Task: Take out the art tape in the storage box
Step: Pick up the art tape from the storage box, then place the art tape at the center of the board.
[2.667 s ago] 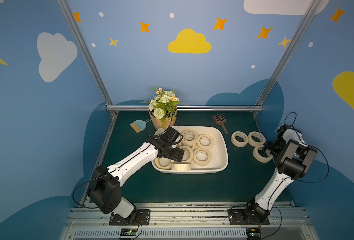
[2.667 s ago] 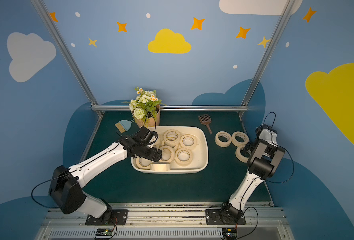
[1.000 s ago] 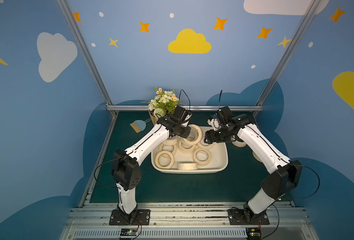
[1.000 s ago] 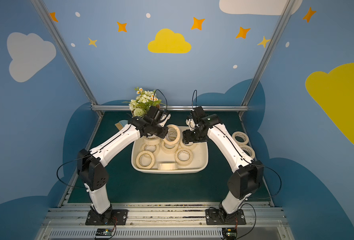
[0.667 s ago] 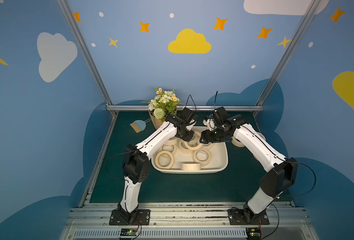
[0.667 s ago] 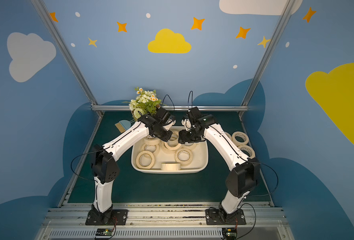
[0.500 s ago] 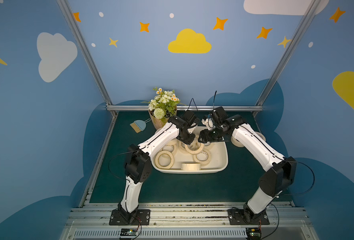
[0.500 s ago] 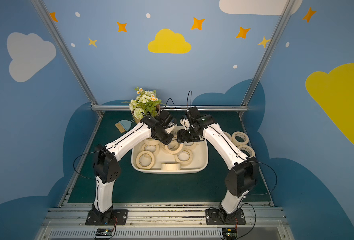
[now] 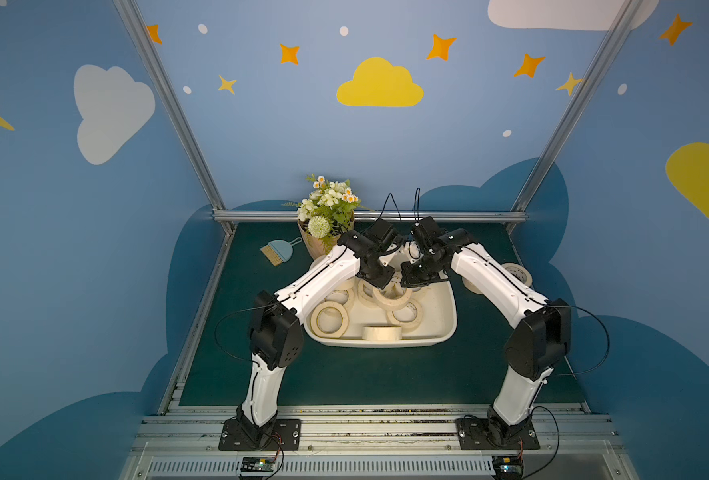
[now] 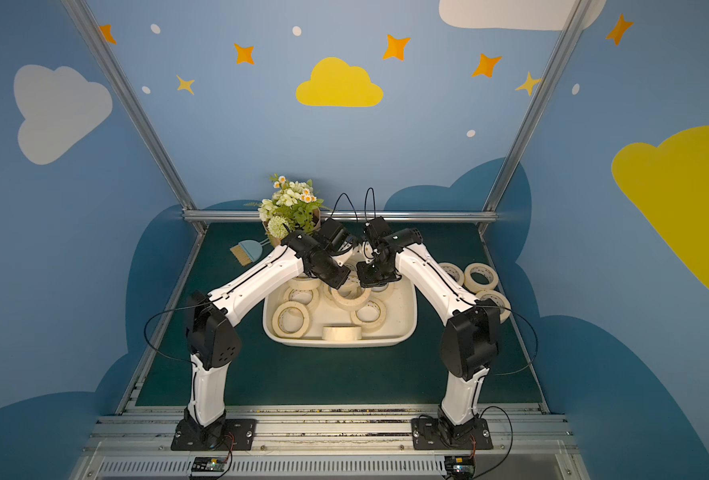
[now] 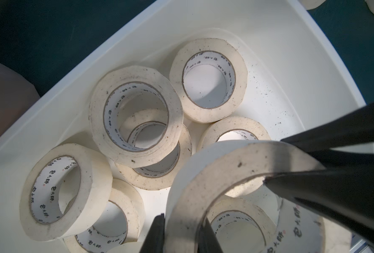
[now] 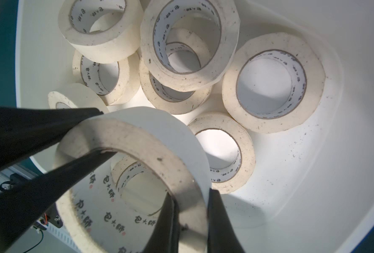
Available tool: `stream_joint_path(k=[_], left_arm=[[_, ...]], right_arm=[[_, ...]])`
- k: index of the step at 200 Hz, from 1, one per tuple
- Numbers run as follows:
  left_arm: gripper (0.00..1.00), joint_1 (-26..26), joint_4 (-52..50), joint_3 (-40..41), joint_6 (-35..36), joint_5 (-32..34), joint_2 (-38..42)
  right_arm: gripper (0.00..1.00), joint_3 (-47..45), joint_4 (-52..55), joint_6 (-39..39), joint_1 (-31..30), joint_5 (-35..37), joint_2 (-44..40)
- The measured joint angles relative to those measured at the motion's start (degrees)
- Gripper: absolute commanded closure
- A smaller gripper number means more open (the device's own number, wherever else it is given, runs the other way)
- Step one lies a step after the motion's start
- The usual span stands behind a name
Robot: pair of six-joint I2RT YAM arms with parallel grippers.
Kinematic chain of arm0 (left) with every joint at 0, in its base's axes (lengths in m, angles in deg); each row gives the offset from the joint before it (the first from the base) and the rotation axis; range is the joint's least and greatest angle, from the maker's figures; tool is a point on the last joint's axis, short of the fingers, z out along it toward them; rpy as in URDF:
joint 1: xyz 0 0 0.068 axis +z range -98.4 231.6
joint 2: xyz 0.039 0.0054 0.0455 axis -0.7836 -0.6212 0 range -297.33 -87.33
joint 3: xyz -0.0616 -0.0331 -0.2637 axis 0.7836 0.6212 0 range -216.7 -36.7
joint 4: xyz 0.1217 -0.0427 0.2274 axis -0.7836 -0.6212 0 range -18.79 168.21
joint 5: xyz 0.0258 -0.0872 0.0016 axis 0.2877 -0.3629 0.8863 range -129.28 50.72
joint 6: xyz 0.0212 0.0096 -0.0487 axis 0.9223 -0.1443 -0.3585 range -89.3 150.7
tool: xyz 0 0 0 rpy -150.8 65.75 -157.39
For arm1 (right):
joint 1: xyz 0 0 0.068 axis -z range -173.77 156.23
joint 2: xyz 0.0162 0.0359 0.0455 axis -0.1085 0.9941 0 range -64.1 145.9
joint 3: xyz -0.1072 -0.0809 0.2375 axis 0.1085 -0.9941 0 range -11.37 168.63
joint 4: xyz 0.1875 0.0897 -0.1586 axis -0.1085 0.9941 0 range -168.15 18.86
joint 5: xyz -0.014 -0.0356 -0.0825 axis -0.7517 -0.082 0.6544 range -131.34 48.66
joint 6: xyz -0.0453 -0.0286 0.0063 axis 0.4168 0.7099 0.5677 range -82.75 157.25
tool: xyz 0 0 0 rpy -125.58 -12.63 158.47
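Green desk [image 9: 344, 374], blue cloud walls. Both my pincers clamp one art tape roll [image 11: 214, 173] by its wall, above the storage box [image 9: 448, 328] middle: left pincer [image 11: 181, 232], right pincer [image 12: 190, 225] opposite, likely a handover. More rolls in box; three out at 3 o'clock [image 10: 481, 276].

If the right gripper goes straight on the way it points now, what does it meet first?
Probably the tape rolls lying in the storage box just below; the right gripper is already shut on the lifted roll. Depth is uncertain.
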Motion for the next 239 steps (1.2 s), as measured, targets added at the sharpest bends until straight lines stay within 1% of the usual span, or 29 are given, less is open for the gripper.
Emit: stream_joint_path(k=[15,45,59,78,91,111,131,151,169,188,198,216,239], left_arm=[[0.64,0.0,0.4,0.2,0.0,0.0,0.1],[0.12,0.0,3.8,4.9,-0.6,-1.0,3.9],[0.01,-0.1,5.8,8.0,-0.8,-1.0,7.1],[0.0,-0.1,9.1,12.4,0.1,-0.2,11.8],[0.0,-0.1,10.4,14.0,0.7,1.2,13.9],[0.0,-0.1,11.9,15.3,1.6,3.4,15.5],[0.0,0.0,12.7,17.3,2.1,4.3,16.2],[0.0,0.1,12.9,19.0,2.4,4.3,16.3],[0.0,0.1,12.9,20.3,2.3,3.9,16.3],[0.04,0.1,12.8,21.6,1.8,3.5,16.3],[0.06,0.1,12.8,22.5,1.4,3.3,16.3],[0.08,0.1,12.8,24.5,0.1,2.6,16.3],[0.07,0.1,12.6,27.6,-1.2,1.6,16.5]], right_arm=[[1.0,0.0,0.0,0.0,0.1,0.0,0.0],[1.0,0.0,0.0,-0.3,1.5,0.2,0.0],[1.0,-0.2,0.0,-0.3,2.6,0.5,0.0],[1.0,-1.4,-0.2,-0.3,4.3,0.7,-0.7],[1.0,-2.7,0.0,-0.3,5.5,0.9,-1.8],[1.0,-4.9,0.7,-0.1,7.9,2.2,-5.0],[1.0,-7.9,2.0,0.3,11.7,5.8,-10.0],[1.0,-11.8,3.0,1.4,18.7,9.0,-15.2],[1.0,-15.6,3.6,2.3,27.3,11.0,-18.7],[1.0,-18.6,4.3,2.8,36.0,12.9,-19.2],[1.0,-20.0,4.2,2.7,39.6,12.9,-18.7],[1.0,-22.7,3.3,2.4,43.7,12.8,-17.0],[1.0,-24.7,1.2,1.8,45.4,12.6,-12.6]])
